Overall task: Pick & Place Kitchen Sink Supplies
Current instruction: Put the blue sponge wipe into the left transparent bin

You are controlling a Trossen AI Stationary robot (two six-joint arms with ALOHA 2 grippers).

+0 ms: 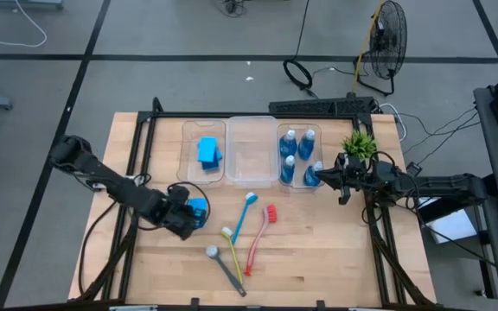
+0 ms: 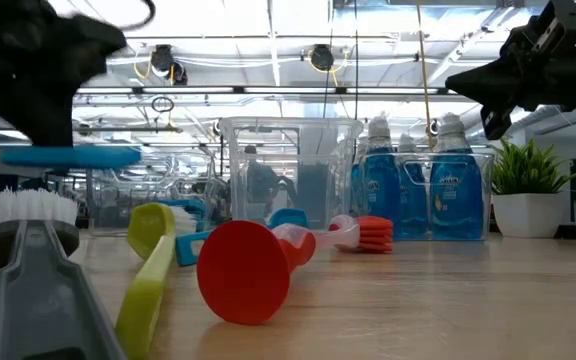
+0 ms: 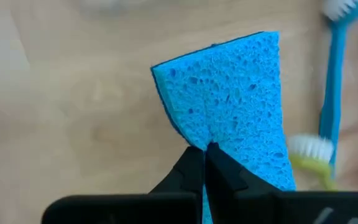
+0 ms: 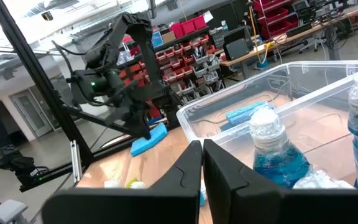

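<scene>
My left gripper (image 1: 188,216) is shut on a flat blue sponge (image 3: 229,106), above the table's left middle; the low view shows that sponge (image 2: 68,155) level, under the dark hand. More sponges (image 1: 208,151) lie in the left clear bin. Several bottles of blue liquid (image 1: 298,154) stand in the right bin. Blue (image 1: 245,212), red (image 1: 262,233), yellow-green (image 1: 230,244) and grey (image 1: 225,266) brushes lie flat on the wood. My right gripper (image 1: 328,177) is shut and holds nothing, raised beside the bottle bin. My left gripper pinches the sponge at one edge (image 3: 215,138) between its two fingers, which come from above, slanting down. The sponge sticks out beyond the fingertips, lifted clear of the table and lying about level.
The middle clear bin (image 1: 252,151) stands between the other two at the back. A small green potted plant (image 1: 359,142) sits to the right of the bins, close to my right arm. Bare wood lies at the table's near left and right.
</scene>
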